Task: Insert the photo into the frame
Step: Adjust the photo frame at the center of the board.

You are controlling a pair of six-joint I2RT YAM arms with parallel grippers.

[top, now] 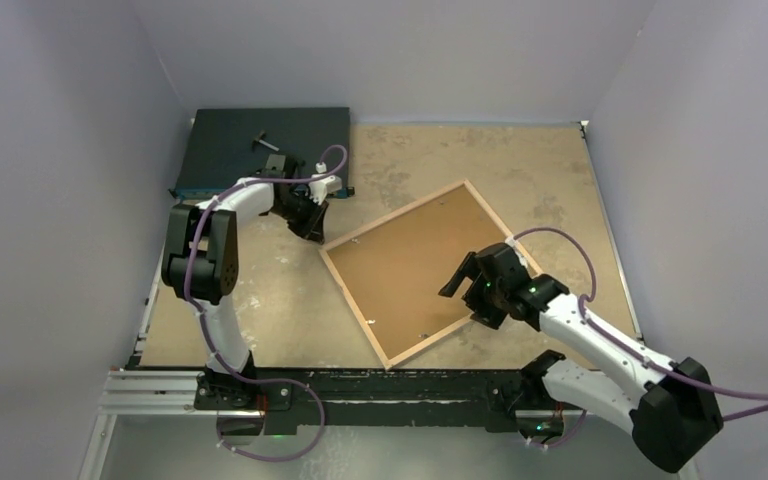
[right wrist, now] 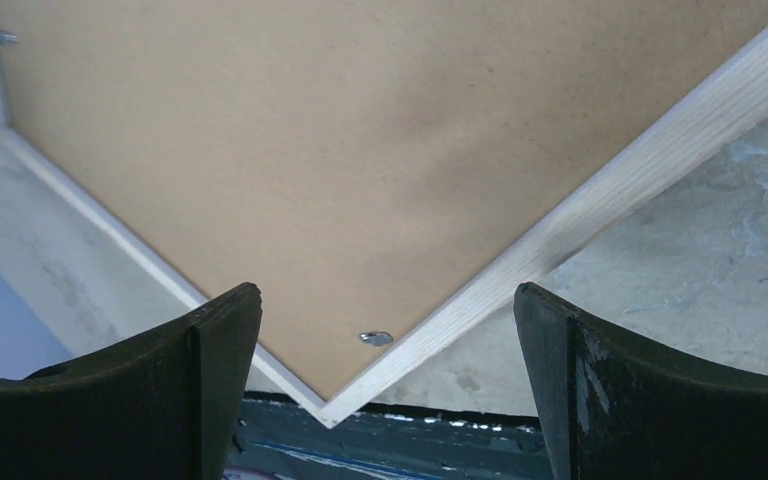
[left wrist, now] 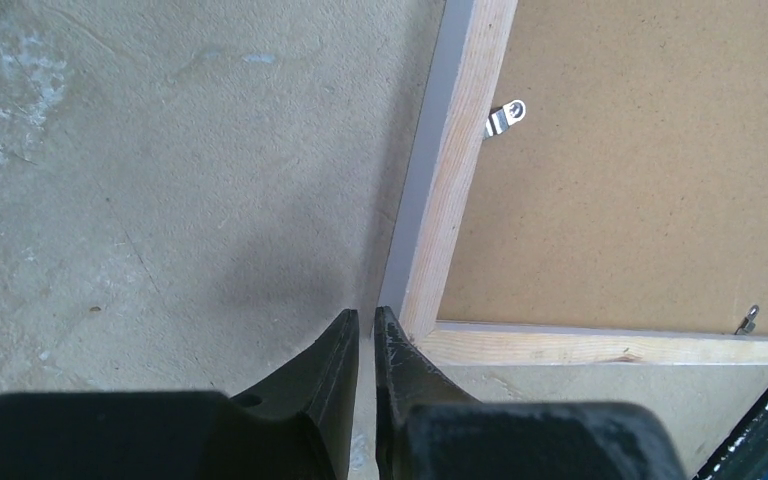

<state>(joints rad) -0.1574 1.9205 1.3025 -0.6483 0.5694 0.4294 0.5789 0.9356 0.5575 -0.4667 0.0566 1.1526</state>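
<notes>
Your left tool (left wrist: 365, 318) is all but closed on nothing, its tips just off the 9 o'clock corner of the frame (left wrist: 455, 180). Your right tool (right wrist: 388, 292) gapes wide and empty over the frame's 4 o'clock side. The frame lies back-up mid-table with the brown backing board (top: 410, 270) seated in it. The photo is out of sight, and you cannot tell whether it lies beneath the board. I judge the small metal clips (left wrist: 505, 115) to be the job. Brace that corner with the closed tips so the frame cannot skate, and work one clip at a time. The table (top: 260, 310) is worn tan and blotchy. A dark flat case (top: 230, 140) sits at 11 o'clock, and pale walls (top: 60, 150) close three sides.
</notes>
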